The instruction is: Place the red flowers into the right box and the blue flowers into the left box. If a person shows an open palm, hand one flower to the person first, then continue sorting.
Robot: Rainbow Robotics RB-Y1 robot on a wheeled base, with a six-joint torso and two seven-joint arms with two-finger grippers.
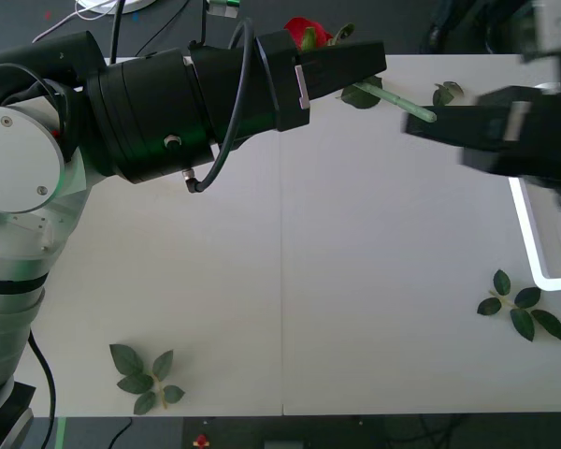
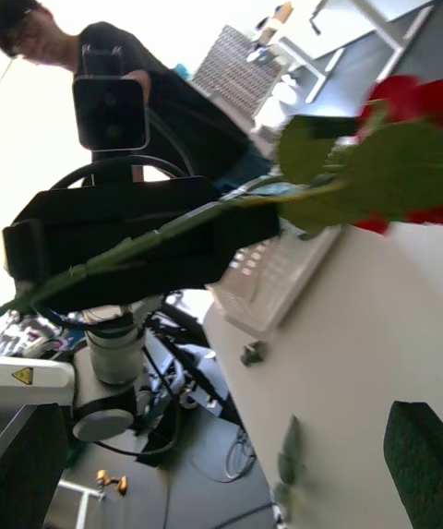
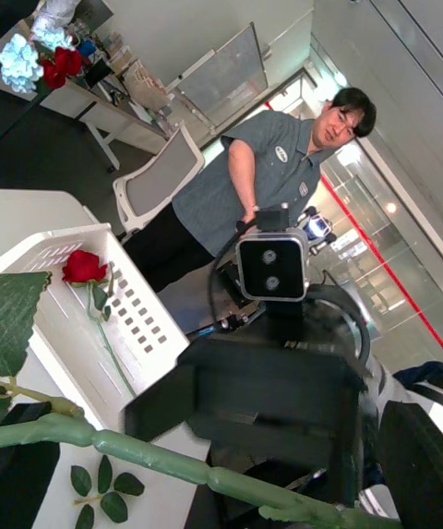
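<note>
The red rose point(image 1: 306, 33) is half hidden behind the left pincer point(image 1: 369, 65) at the far edge of the surface point(image 1: 355, 281), its stem running toward the blurred right pincer point(image 1: 421, 122). The left pincer does not grip the stem. In the right wrist view the right fingers point(image 2: 415, 464) stand wide apart, touching nothing. The white tray point(image 1: 528, 234) is cut off at the front view's right edge. The left wrist view shows a second rose point(image 3: 83, 266) lying inside it.
</note>
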